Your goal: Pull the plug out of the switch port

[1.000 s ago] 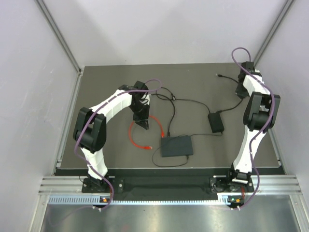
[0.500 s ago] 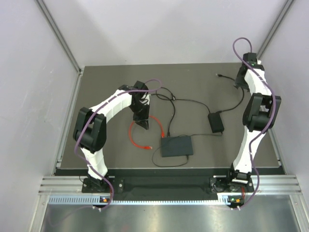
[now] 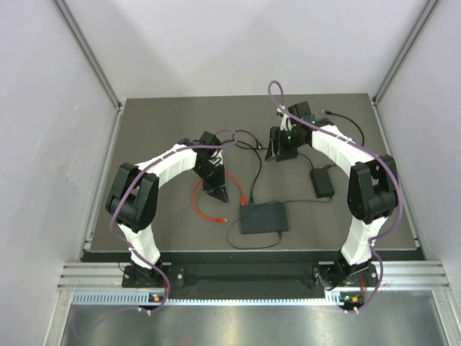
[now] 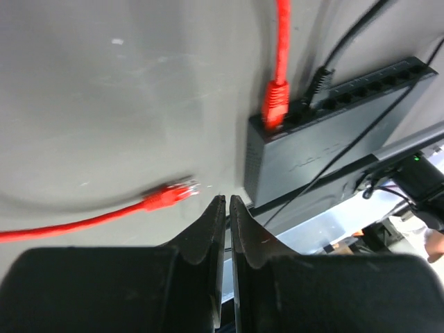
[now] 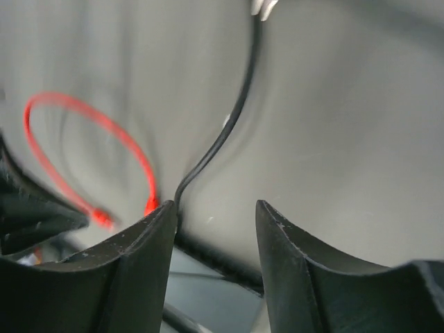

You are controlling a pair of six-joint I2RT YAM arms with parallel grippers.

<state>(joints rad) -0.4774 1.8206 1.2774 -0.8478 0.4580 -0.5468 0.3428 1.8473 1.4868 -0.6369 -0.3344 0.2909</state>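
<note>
At the left gripper (image 4: 224, 202): shut tight, gripping nothing, low over the table (image 4: 104, 104). Just beside the tips, on the left in the wrist view: the loose end (image 4: 170, 196) of the red cable (image 4: 281, 41). Ahead and to the right of the tips, near but apart: the red plug (image 4: 275, 104), seated in the end port of the switch (image 4: 326, 142), with a black plug (image 4: 316, 84) in the next port. Long axis of the red plug: straight out of the port edge, in line with its cable. Likely calls for a pull along that line, away from the switch.

At the right gripper (image 5: 214, 208): jaws apart, empty, with a black cable (image 5: 218, 146) on the table beyond them. Sits well behind the switch in the top view.

Left arm nearer, but must open first.
</note>
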